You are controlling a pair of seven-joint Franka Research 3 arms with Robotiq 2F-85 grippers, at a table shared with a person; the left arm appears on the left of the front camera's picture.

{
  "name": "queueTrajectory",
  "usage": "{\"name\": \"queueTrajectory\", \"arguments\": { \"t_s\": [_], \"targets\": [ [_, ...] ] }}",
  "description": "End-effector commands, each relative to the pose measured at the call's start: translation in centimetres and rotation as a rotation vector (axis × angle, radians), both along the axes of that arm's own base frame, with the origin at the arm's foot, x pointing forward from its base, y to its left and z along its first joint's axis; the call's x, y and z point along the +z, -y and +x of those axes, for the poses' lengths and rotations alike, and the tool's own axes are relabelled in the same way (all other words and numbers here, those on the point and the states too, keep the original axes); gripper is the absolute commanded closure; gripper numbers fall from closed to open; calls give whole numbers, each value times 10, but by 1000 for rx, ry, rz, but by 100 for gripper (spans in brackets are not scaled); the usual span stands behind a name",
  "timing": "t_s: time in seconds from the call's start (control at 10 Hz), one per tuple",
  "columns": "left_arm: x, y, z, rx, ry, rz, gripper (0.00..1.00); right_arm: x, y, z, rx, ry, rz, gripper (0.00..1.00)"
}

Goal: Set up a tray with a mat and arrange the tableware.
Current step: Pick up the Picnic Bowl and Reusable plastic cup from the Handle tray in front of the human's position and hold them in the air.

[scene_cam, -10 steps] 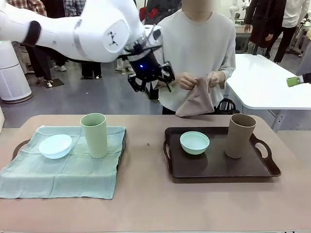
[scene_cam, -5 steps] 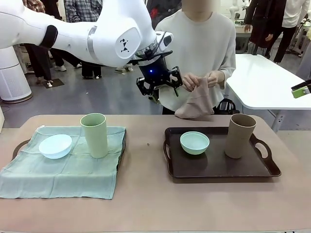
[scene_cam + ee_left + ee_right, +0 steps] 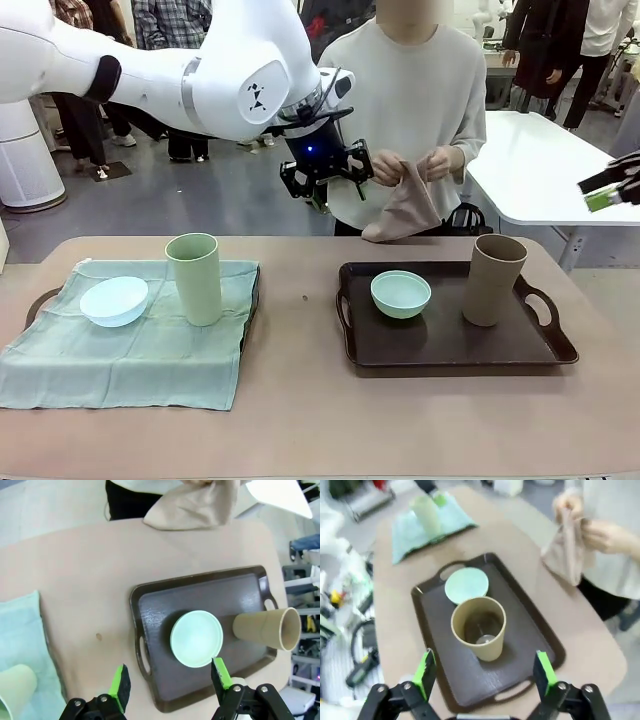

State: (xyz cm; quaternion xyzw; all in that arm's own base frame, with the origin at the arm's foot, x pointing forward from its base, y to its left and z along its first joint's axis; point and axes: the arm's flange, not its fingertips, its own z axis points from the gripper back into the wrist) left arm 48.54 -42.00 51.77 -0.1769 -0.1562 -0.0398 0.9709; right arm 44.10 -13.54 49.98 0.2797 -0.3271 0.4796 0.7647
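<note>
**mat handover and tableware handling**

the table (image 3: pixel 300 420) carries two trays. the dark tray (image 3: pixel 440 350), on the robot's right, has no mat and holds the tan tumbler (image 3: pixel 493 280) and mint bowl (image 3: pixel 400 293). the left tray (image 3: pixel 256 295) lies under a green mat (image 3: pixel 130 370), so only its edges show. on it stand the pale green tumbler (image 3: pixel 195 278) and pale blue bowl (image 3: pixel 113 300).

the person holds a tan mat (image 3: pixel 405 205) above the far edge. it looks soft and limp, so pinch a hanging corner. its folds hide its full extent.

- tumblers: likely light, rigid and tippy. grip across the wall.
- bowls: shallow. take by the rim.

the left gripper (image 3: pixel 325 178), near the person's hands, has jaws apart and empty. the right gripper (image 3: pixel 485 664), off to the right of the dark tray, has jaws apart and empty.
</note>
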Motion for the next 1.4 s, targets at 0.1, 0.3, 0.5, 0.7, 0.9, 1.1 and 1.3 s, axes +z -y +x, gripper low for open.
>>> {"name": "queueTrajectory", "arguments": {
  "t_s": [0.1, 0.3, 0.5, 0.7, 0.9, 1.1, 1.3],
  "targets": [
    [-13, 22, 14, -2, 5, 23, 15, -40, 22, 39, 198, 131, -62, 0],
    [-35, 41, 22, -21, -25, 55, 15, -59, 30, 53, 332, 154, -112, 0],
    [-51, 59, 27, -38, -49, 80, 15, -72, 27, 62, 385, 129, -81, 0],
    [-73, 78, 32, -40, -88, 98, 15, -85, 14, 67, 405, 95, -63, 0],
    [-85, 88, 18, -25, -125, 162, 15, -102, 7, 70, 388, 55, -44, 0],
    [-86, 85, 2, -10, -135, 192, 15, -116, 4, 62, 364, 28, -42, 0],
    [-92, 82, -6, -27, -149, 225, 15, -128, -1, 55, 362, 16, -18, 0]
  ]
}}
